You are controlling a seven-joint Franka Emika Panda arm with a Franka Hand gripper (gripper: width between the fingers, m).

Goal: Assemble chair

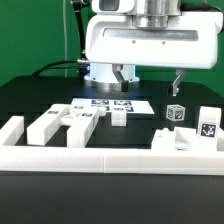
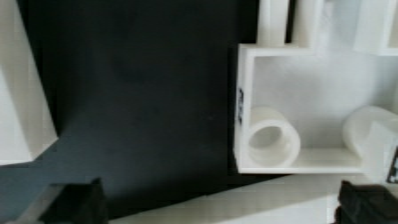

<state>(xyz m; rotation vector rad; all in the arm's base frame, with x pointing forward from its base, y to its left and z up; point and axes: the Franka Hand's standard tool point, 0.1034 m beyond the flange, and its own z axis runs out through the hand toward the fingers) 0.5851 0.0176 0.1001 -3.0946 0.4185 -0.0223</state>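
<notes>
Nearest the camera, the long low white border rail [image 1: 110, 158] runs across the front of the black surface [image 1: 30, 95], likely as a stop to keep parts from sliding off. Just behind it the small matte-white plastic chair [image 1: 45, 126] lies unbuilt, in loose blocky pieces. On the exterior view's left is a cluster of about four slabs and bars; they overlap too much for a sure count. Near the middle stands one small white block [image 1: 118, 117]. On the right are three more: a low white frame-like piece [image 1: 172, 140], a tagged white cube [image 1: 176, 112] and a tagged white upright block [image 1: 208, 125]. Beyond them lies the single flat white marker board [image 1: 100, 103].

Farthest back and above, the pincer [image 1: 150, 80] hangs with its two fingers wide apart, holding nothing. The wrist view looks down on a white open frame [image 2: 302, 165] with two short round white tubes [image 2: 270, 140] inside, ahead of the dark right fingertip. This suggests it is lining up for a first pick.
</notes>
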